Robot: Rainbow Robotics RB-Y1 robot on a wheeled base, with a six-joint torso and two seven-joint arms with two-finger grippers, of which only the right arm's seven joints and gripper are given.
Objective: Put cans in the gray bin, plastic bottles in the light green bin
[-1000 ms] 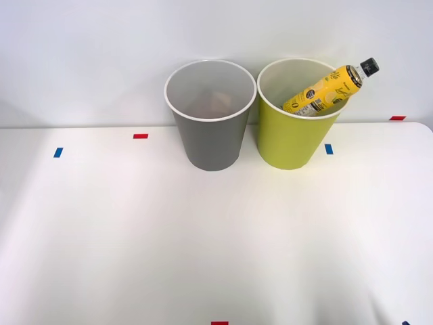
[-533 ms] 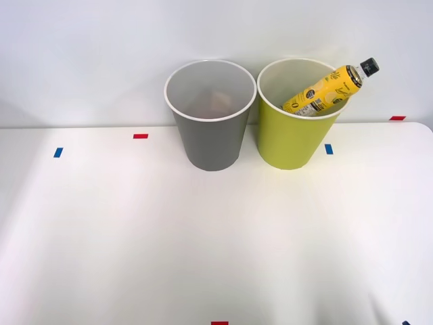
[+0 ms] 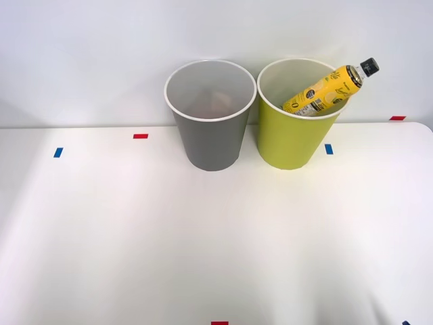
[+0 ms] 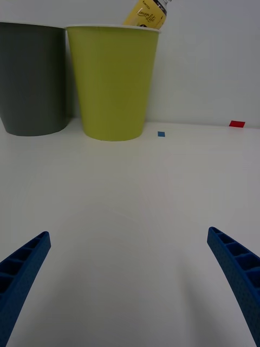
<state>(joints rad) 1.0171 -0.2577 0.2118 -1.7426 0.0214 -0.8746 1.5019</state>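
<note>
The right gripper was seen with its blue ribbed fingers spread wide and nothing held, kept low over the white table well short of the bins. The slim yellow plastic bottle was found leaning inside the tall yellow-green plastic bin, black cap poking over the rim. The tall gray plastic bin stood just beside it, so the sorting was judged done.

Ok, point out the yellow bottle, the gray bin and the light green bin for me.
yellow bottle (image 3: 323, 90), front view, on its printed body above the rim.
gray bin (image 3: 211, 145), front view, on its outer wall.
light green bin (image 3: 287, 142), front view, on its outer wall.
</note>
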